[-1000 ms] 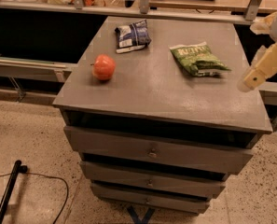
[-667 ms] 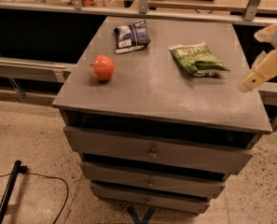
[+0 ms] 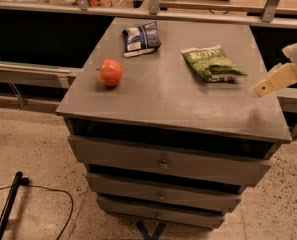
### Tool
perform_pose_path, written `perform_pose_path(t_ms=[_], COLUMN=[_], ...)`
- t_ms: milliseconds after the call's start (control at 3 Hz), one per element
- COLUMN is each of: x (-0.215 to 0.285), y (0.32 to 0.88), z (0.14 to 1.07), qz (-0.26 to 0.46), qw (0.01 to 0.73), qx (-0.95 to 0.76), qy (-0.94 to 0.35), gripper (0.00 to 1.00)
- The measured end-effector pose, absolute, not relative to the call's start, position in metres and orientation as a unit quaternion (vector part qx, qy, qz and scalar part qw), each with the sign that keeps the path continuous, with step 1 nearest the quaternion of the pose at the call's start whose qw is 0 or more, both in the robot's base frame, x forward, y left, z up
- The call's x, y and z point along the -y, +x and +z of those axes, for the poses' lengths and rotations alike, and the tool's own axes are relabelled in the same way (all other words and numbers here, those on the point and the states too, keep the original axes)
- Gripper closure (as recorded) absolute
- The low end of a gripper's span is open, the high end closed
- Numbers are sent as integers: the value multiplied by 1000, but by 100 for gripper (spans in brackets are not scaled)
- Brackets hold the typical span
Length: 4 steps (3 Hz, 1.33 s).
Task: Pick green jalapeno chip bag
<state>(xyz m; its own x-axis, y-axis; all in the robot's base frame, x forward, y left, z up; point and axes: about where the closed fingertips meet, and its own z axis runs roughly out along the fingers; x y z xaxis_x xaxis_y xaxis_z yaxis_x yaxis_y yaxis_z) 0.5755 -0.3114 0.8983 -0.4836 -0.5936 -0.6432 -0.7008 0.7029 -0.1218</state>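
The green jalapeno chip bag (image 3: 212, 63) lies flat on the grey cabinet top (image 3: 163, 99), at the back right, with its pale lettered band toward the far end. My gripper (image 3: 274, 81) comes in from the right edge of the view. It hovers over the cabinet's right edge, to the right of the bag and slightly nearer the front, apart from it. Nothing is in it.
A red apple (image 3: 110, 72) sits at the left of the top. A dark blue-and-white snack bag (image 3: 141, 38) lies at the back, left of the green bag. The cabinet has drawers (image 3: 163, 164) below. A railing (image 3: 153, 4) runs behind. A black cable (image 3: 43, 194) lies on the floor.
My gripper has sunk a little. The bags and the apple have not moved.
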Motion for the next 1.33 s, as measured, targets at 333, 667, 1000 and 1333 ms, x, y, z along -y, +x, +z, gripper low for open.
perform_pose_path(t_ms=[333,667,1000,1333], x=[316,316,302,275], y=[587,587,596,611], z=[878,878,874,868], qz=[123,123,127,144], qw=[366,366,385,400], qx=[-864,-864,-850,-827], qy=[-323,-323,-335,-368], gripper=[0,0,0,0])
